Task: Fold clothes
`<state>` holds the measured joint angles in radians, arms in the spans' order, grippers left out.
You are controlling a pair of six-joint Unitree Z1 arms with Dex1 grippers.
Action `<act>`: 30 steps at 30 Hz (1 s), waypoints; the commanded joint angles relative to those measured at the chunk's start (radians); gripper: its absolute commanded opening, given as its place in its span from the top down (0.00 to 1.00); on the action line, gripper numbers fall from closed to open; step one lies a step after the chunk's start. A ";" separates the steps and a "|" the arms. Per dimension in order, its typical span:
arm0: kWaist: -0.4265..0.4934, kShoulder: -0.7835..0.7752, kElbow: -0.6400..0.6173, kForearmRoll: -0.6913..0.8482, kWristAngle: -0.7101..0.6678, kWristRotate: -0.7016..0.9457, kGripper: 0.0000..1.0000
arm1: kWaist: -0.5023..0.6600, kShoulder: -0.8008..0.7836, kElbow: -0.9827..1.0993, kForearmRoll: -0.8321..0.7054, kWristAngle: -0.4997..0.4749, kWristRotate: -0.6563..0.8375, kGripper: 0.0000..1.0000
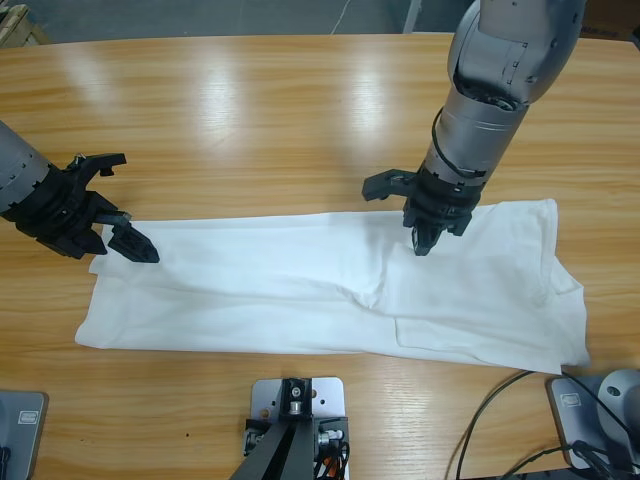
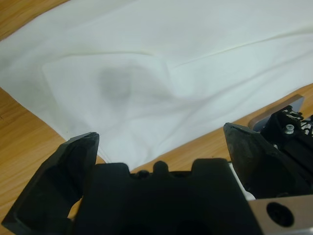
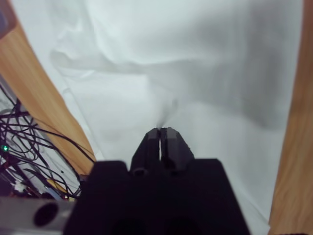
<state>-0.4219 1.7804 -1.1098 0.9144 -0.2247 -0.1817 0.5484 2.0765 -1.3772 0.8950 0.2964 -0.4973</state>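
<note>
The white T-shirt (image 1: 300, 290) lies flat on the wooden table (image 1: 250, 110) as a long folded band running left to right. My left gripper (image 1: 125, 205) stands open at the band's upper left corner, one jaw over the cloth edge and one over bare wood. In the left wrist view the T-shirt (image 2: 146, 58) spreads beyond the left gripper (image 2: 161, 132), nothing between the jaws. My right gripper (image 1: 422, 248) points down onto the right half, shut on a small pucker of the T-shirt (image 3: 195, 49). The right gripper (image 3: 160, 129) has creases running out from its tips.
Bare wood stretches behind the shirt and along the front edge. Dark cables (image 1: 500, 400) hang off the front right of the table; the cables (image 3: 29, 147) also show beyond the table edge in the right wrist view.
</note>
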 commanded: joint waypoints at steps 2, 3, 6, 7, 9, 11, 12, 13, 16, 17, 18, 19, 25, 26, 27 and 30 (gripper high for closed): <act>-0.010 0.037 0.019 0.012 -0.021 0.013 0.00 | 0.101 0.039 -0.014 -0.025 0.001 -0.069 1.00; -0.009 0.037 0.019 0.012 -0.021 0.013 0.00 | 0.106 0.044 -0.014 -0.026 -0.011 -0.074 1.00; -0.010 0.039 0.019 0.012 -0.021 0.013 0.00 | 0.114 0.051 -0.010 -0.037 -0.076 -0.063 1.00; -0.009 0.040 0.019 0.012 -0.021 0.013 0.00 | 0.114 0.052 -0.009 -0.040 -0.088 -0.037 0.87; -0.009 0.043 0.018 0.012 -0.021 0.013 0.00 | 0.114 0.049 0.000 -0.043 -0.112 0.022 0.00; -0.009 0.044 0.017 0.012 -0.021 0.013 0.00 | 0.114 0.010 0.014 -0.050 -0.171 0.091 0.00; -0.009 0.044 0.018 0.012 -0.021 0.013 0.00 | 0.114 -0.022 0.021 -0.050 -0.209 0.132 0.00; -0.009 0.045 0.017 0.011 -0.021 0.013 0.00 | 0.114 -0.064 0.031 -0.055 -0.232 0.178 0.00; -0.010 0.054 0.016 0.010 -0.022 0.013 0.00 | 0.105 -0.227 0.075 -0.106 -0.250 0.371 0.00; -0.010 0.056 0.014 0.009 -0.022 0.013 0.00 | 0.086 -0.282 0.109 -0.133 -0.257 0.454 0.00; -0.009 0.057 0.011 0.009 -0.022 0.013 0.00 | 0.057 -0.337 0.168 -0.184 -0.256 0.549 0.00; -0.010 0.058 0.009 0.009 -0.022 0.013 0.00 | 0.024 -0.386 0.244 -0.241 -0.246 0.644 0.00; -0.013 0.059 0.008 0.009 -0.025 0.013 0.00 | -0.201 -0.496 0.574 -0.424 -0.126 0.963 0.01; -0.016 0.060 0.007 0.009 -0.025 0.013 0.00 | -0.225 -0.494 0.608 -0.463 -0.126 0.993 0.03; -0.020 0.060 0.004 0.009 -0.025 0.013 0.00 | -0.246 -0.489 0.640 -0.503 -0.126 1.027 0.06; -0.032 0.059 -0.007 0.011 -0.025 0.006 0.00 | -0.264 -0.481 0.704 -0.582 -0.117 1.120 0.12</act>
<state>-0.4266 1.7884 -1.1097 0.9144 -0.2292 -0.1817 0.3609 1.6134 -0.8434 0.4751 0.1492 0.4486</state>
